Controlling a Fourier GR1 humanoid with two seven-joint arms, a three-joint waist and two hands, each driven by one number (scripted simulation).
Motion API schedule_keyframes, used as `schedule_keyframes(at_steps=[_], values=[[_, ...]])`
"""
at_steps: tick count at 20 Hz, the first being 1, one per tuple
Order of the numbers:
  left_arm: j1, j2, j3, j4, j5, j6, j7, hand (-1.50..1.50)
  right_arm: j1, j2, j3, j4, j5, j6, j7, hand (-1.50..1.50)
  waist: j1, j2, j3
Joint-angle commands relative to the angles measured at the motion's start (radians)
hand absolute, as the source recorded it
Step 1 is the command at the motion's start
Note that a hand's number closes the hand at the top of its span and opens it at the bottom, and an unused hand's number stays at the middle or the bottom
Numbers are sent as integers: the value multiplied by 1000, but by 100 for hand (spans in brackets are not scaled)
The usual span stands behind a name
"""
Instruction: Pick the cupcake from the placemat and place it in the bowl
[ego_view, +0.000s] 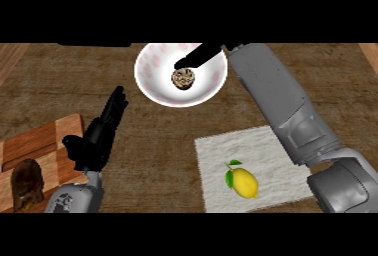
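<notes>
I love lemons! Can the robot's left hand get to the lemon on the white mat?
Probably yes. The left hand is open, and only bare counter lies between it and the lemon on the placemat. The right forearm passes the mat's other side, not over the lemon.

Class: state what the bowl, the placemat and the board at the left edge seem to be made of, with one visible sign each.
Bowl: probably glazed ceramic; smooth white surface with faint pink marks. Placemat: likely cloth; matte white, rough grainy texture. Board: wood, by its reddish-brown planks and grain lines.
</notes>
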Motion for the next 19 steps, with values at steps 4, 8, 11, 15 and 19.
schedule_keyframes(at_steps=[4,8,11,15,19], values=[[-38,8,32,11,22,-9,18,0,33,-120,-93,23,-90,210,-16,-150,-14,-2,0],[-18,-33,-12,20,-36,42,10,0,74,-165,-100,19,-98,312,-48,-150,-16,-3,0],[-6,33,38,-22,26,-33,26,0,64,-150,-106,21,-105,357,-36,-150,-10,-5,0],[15,26,45,25,14,-25,-42,0,142,-212,-93,19,-85,434,-113,-150,-11,-2,0],[-27,46,63,-10,26,-36,26,0,136,-185,-82,14,-66,430,-125,-150,-8,-3,0]])
